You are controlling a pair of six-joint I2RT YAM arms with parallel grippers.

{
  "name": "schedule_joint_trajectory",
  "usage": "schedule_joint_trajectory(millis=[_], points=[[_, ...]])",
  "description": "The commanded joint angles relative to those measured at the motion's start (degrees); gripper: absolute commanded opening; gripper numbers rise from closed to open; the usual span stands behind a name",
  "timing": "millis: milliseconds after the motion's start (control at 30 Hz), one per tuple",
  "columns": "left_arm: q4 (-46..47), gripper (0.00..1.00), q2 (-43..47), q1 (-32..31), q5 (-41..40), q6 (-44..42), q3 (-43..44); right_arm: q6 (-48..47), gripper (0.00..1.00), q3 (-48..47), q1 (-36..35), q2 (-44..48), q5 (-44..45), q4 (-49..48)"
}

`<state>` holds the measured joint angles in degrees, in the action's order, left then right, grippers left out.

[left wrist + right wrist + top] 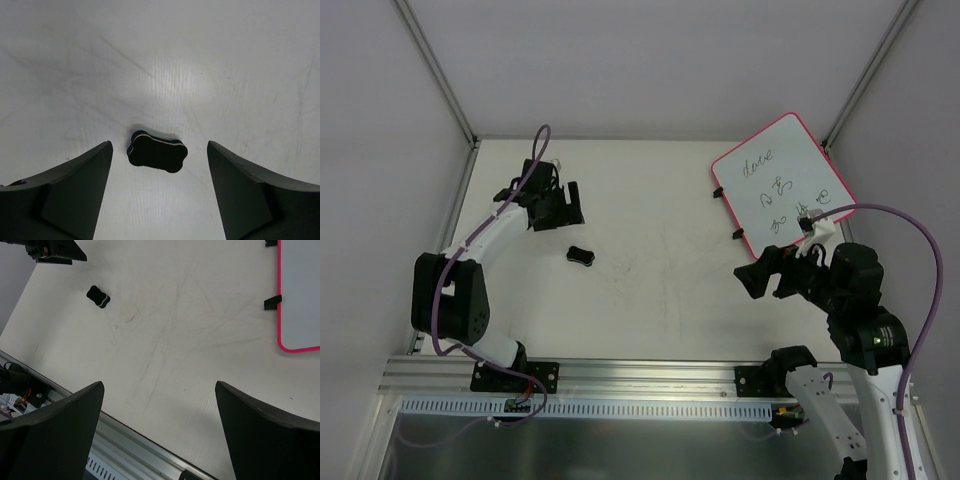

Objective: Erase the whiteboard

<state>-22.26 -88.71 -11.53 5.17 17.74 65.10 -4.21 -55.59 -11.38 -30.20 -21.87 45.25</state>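
Left gripper (560, 213) gapes open near the eraser (581, 256); right gripper (159, 386) open, empty; the whiteboard (782, 178) has black handwriting, illegible

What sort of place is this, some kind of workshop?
Probably a robot test bench in a lab: a left arm and right arm bolted to a scuffed table, plain walls boxing it in, and a whiteboard and eraser set out.

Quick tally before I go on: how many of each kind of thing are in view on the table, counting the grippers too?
whiteboard: 1
black clips on its edge: 2
eraser: 1
grippers: 2, the left gripper and the right gripper, both open
Total: 6
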Motion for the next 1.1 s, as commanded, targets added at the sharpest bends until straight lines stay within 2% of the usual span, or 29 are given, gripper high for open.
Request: schedule_joint_trajectory(millis=[0,67,167,300,400,700,1067], points=[[-1.5,0.80,1.0,-1.6,-4.7,5.6,-4.8,-1.6,0.99,-2.6,-0.2,-1.5,-1.1,-2.4],[-1.5,0.80,1.1,-2.8,-6.9,8.5,-6.6,-1.7,0.99,-2.6,-0.3,-2.1,-1.0,-2.5],[-1.5,0.82,1.5,-3.1,-5.4,15.3,-9.6,-1.2,0.99,-2.6,-0.2,-3.5,-2.6,-2.8],[-1.5,0.81,5.6,-3.1,-7.0,31.3,-14.1,-0.2,0.99,-2.2,-0.2,-4.1,-4.1,-3.6],[-1.2,0.80,6.7,-3.3,-8.9,37.9,-15.3,0.4,0.99,-1.1,-0.3,-3.6,-4.1,-4.6],[3.7,0.61,2.6,-4.6,-7.2,48.3,-16.6,0.6,0.99,0.2,-0.3,-2.2,-4.1,-4.8],[7.1,0.44,0.0,-5.1,-9.8,49.8,-18.3,1.1,0.99,1.2,-0.3,-0.8,-4.1,-4.7]])
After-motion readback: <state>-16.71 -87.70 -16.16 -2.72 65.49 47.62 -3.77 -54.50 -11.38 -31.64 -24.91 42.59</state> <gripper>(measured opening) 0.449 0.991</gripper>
